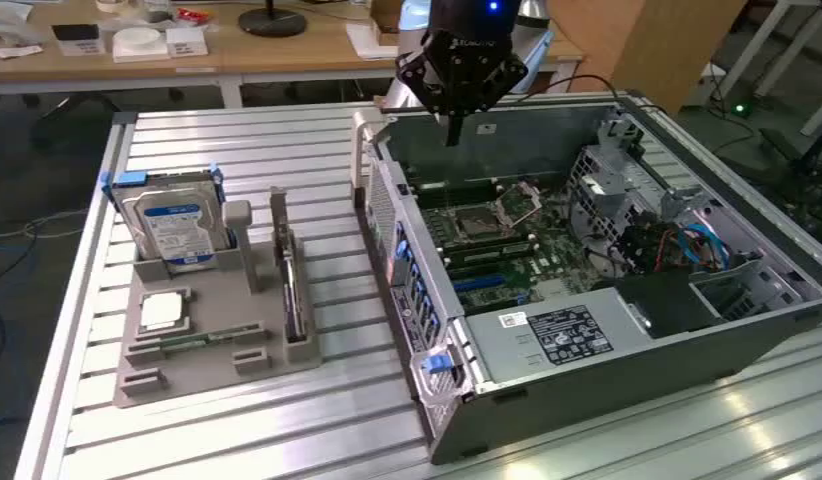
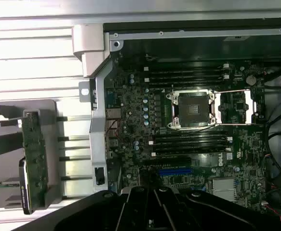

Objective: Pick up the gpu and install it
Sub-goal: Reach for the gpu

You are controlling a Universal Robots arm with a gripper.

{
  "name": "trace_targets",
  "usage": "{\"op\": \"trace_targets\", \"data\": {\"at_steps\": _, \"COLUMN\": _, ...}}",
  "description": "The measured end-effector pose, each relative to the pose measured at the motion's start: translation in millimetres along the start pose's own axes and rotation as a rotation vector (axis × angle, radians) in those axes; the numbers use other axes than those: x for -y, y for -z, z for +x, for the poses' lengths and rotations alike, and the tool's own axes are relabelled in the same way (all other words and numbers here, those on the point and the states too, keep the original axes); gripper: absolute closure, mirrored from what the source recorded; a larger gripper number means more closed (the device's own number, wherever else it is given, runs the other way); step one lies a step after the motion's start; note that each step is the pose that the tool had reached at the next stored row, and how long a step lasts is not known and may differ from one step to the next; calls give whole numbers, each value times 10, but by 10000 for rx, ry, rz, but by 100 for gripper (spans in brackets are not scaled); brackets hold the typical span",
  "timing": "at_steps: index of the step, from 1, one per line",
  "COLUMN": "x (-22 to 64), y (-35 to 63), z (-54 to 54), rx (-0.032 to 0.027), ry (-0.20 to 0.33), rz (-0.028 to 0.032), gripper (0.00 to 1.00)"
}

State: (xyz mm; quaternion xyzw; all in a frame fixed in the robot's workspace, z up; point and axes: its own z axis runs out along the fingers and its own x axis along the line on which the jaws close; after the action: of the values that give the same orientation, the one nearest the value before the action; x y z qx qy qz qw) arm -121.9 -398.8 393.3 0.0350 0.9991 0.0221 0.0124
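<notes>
1. Gripper (image 2: 154,192) sits closest to the wrist cam. Its fingers look pinched together with nothing between them, so I'd call it empty.
2. It hangs over the open pc case (image 1: 731,340), up near the far wall, with the motherboard (image 2: 236,144) below it.
3. The gpu (image 1: 292,290) isn't in the case yet. It stands on its long edge in a slot of the gray holder (image 1: 204,378), out on the slatted table (image 1: 251,150).
4. Key bit: from the gripper, the gpu lies off toward the exterior view's left and nearer that camera, across the case's side wall. They're well apart, no contact.
5. The card's long axis runs roughly parallel to that side wall, near-to-far in the exterior view, thin edge up.
6. The hard drive (image 1: 178,225) stands further left in the same holder, so don't mix them up.
7. My read: the pick-up hasn't started.
</notes>
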Motion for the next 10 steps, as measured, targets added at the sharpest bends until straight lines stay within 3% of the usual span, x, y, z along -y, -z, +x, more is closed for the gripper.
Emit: {"op": "trace_targets", "data": {"at_steps": 10, "x": 6, "y": 2, "z": 89, "rx": -1, "ry": 25, "rz": -1, "gripper": 89}}
